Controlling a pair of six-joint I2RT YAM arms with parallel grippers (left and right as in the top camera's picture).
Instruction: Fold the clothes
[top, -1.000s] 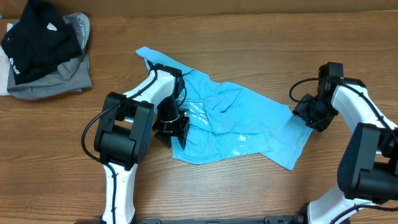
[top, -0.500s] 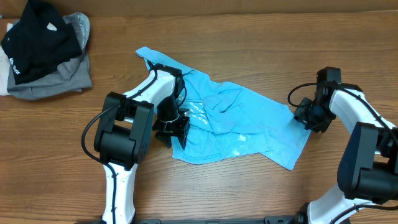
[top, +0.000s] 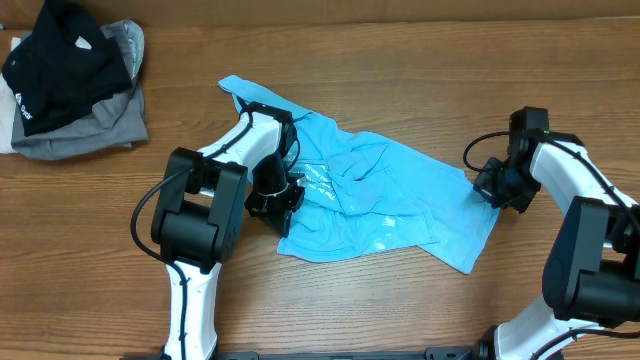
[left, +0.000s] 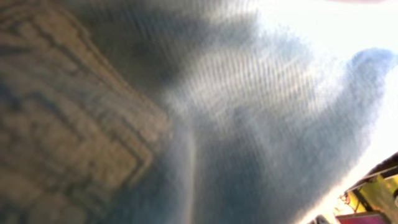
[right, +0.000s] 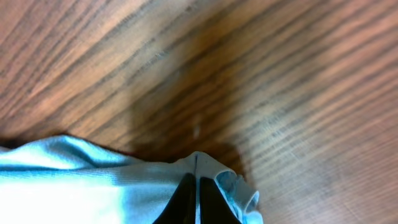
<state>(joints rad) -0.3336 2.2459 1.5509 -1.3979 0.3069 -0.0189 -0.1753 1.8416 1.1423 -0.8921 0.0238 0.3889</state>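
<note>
Near the middle of the tabletop (top: 420, 60) we see the sky-blue T-shirt (top: 390, 195) lying crumpled. Our left gripper (top: 277, 200) sits with jaws together on its left edge, cloth filling that wrist view; our right gripper (right: 196, 190) pinches its right edge, the 2 fingers pressed together

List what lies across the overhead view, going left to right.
black garment → left end effector, at the shirt's left edge → light blue T-shirt → right end effector, at its right edge.
</note>
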